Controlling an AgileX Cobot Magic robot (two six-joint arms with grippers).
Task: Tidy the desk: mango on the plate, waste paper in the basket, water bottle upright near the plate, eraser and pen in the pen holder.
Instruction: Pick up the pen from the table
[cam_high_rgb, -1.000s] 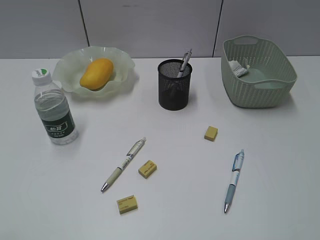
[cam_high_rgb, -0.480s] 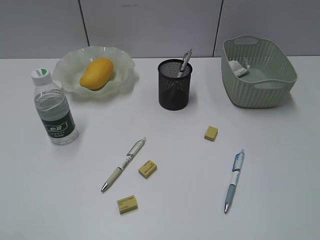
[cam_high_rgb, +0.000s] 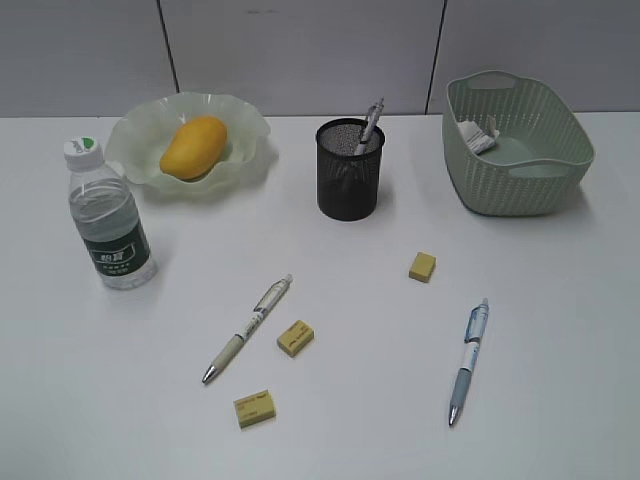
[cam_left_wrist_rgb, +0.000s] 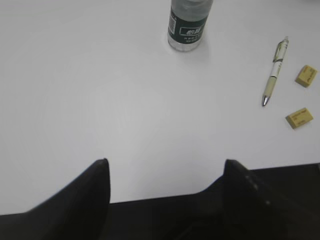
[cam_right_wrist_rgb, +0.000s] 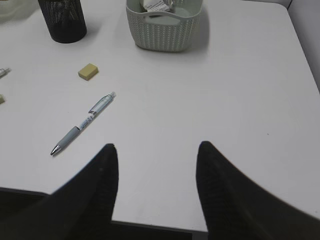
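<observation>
While nothing on the plain white desk (cam_high_rgb: 560, 400) has moved in the last second, both arms hang back at its near edge. The left gripper (cam_left_wrist_rgb: 165, 167) has its fingers apart and empty; so does the right gripper (cam_right_wrist_rgb: 156, 152).

The yellow-orange mango (cam_high_rgb: 193, 147) lies in the ruffled pale-green plate (cam_high_rgb: 135, 130). The crumpled waste paper (cam_high_rgb: 477, 136) sits in the sage-green woven basket (cam_high_rgb: 520, 190). The clear water bottle (cam_high_rgb: 108, 222) stands upright near the plate.

Two pens (cam_high_rgb: 247, 328) and three yellow erasers (cam_high_rgb: 295, 338) lie loose, so the black mesh pen holder (cam_high_rgb: 349, 183) probably needs filling next.
</observation>
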